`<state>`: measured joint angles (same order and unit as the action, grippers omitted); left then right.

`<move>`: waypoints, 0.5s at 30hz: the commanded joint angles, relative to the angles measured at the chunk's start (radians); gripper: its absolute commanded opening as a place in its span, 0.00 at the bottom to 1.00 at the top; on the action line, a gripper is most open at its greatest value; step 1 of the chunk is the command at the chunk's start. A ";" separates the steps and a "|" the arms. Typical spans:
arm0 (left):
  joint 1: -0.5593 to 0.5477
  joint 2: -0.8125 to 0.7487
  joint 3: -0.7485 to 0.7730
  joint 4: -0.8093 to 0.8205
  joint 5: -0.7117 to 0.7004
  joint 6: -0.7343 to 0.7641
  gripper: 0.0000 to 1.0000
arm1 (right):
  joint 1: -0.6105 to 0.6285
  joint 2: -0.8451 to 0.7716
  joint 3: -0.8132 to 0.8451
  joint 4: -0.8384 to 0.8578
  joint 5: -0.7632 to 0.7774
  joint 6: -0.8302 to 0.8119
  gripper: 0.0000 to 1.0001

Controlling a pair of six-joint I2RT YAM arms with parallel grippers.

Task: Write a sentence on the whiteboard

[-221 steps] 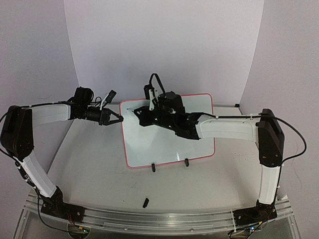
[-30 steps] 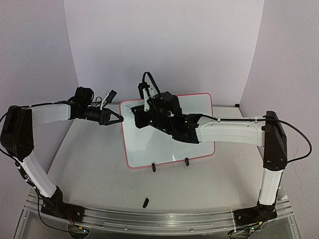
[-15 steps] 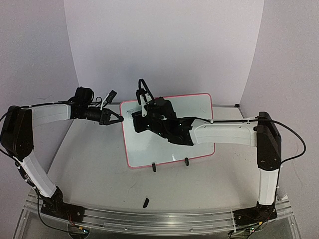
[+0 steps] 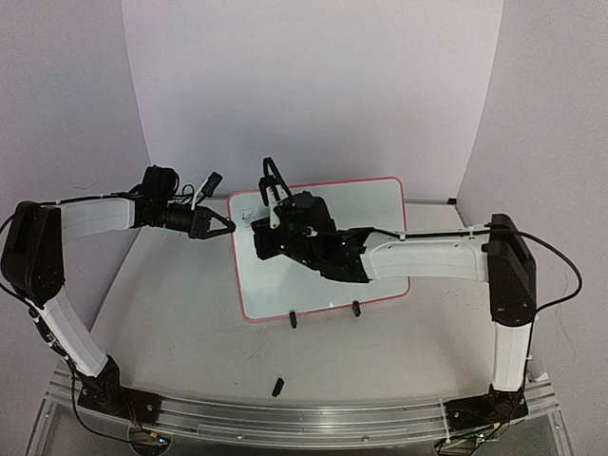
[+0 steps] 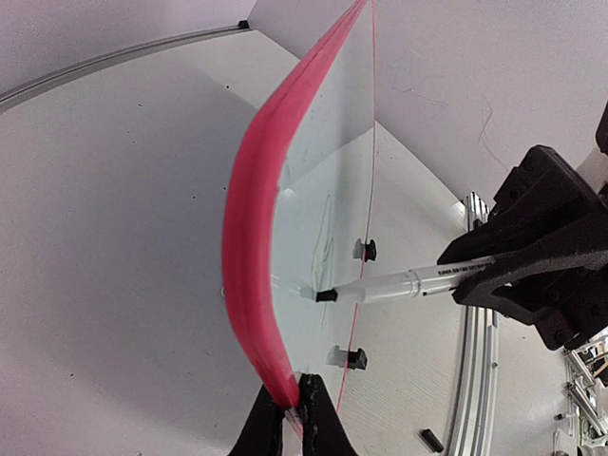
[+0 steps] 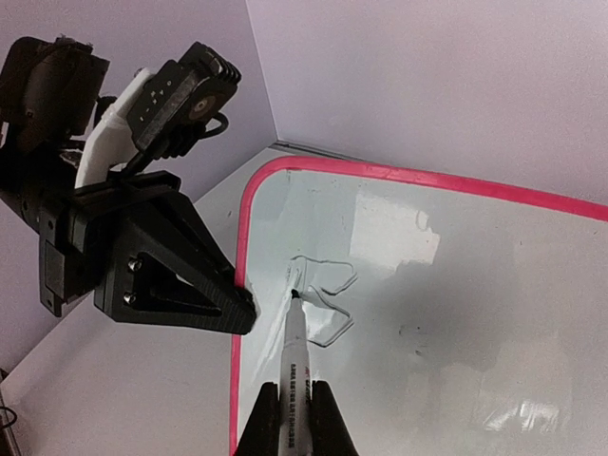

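The whiteboard (image 4: 366,204) stands tilted on two black clip feet, with a red-pink frame. My left gripper (image 4: 228,226) is shut on its left frame edge, and the left wrist view (image 5: 290,415) shows the jaws pinching the frame (image 5: 249,237). My right gripper (image 4: 261,236) is shut on a slim marker (image 6: 295,353) held between the fingers (image 6: 293,404). The marker tip touches the board near its top left corner. Of the sentence, only faint strokes like a letter "B" (image 6: 328,285) show beside the tip. The marker also shows in the left wrist view (image 5: 404,282).
A small black marker cap (image 4: 277,386) lies on the table in front of the board. The clip feet (image 4: 293,320) stick out at the board's lower edge. A white backdrop stands behind the table, and a metal rail runs along the near edge.
My right gripper has moved a little left and down with the marker, near the board's top left corner. The left arm and the board have not moved.
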<state>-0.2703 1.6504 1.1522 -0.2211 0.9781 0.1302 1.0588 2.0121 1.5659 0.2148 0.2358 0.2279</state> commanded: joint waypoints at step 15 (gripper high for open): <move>-0.022 -0.026 0.028 -0.020 -0.050 0.092 0.00 | -0.002 -0.061 -0.080 -0.024 -0.016 0.033 0.00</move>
<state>-0.2710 1.6501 1.1526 -0.2211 0.9737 0.1299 1.0672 1.9873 1.4933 0.2199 0.2062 0.2626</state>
